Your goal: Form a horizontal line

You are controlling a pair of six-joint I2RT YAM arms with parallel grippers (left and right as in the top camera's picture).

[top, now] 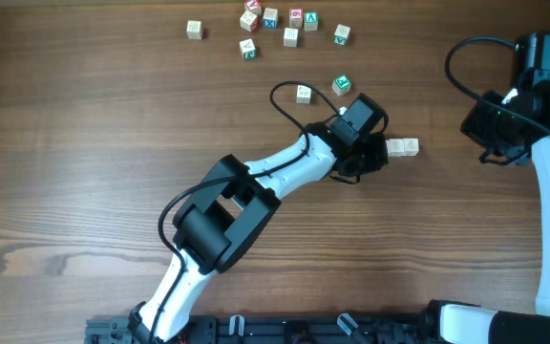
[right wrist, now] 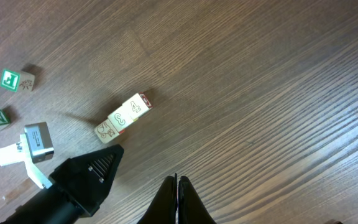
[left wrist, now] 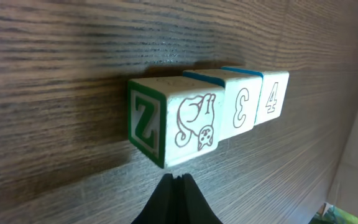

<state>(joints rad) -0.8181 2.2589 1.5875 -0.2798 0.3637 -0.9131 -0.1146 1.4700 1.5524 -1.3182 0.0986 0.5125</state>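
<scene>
The left pincer (left wrist: pixel 179 179) is pinched shut and empty, its tip just beside the end cube of the line (left wrist: pixel 210 115), probably to nudge it straight. The right pincer (right wrist: pixel 176 180), also shut, hangs well apart. The line's three cubes touch on the dark-grained wooden counter (top: pixel 84 143). Spare cubes (top: pixel 290 36) lie near its far edge. Little of the room shows.

Horizontal line (left wrist: pixel 210 118), just ahead of the left claw (left wrist: pixel 178 179). Nearest cube (left wrist: pixel 176 124): green Z on its side face, outline animal drawing on the adjoining face. Middle cube (left wrist: pixel 241 106): outline numeral 3. Far cube (left wrist: pixel 271 96): outline numeral 4. Scattered cubes (top: pixel 270 17), well beyond the claw: coloured marks, too small to read.
</scene>
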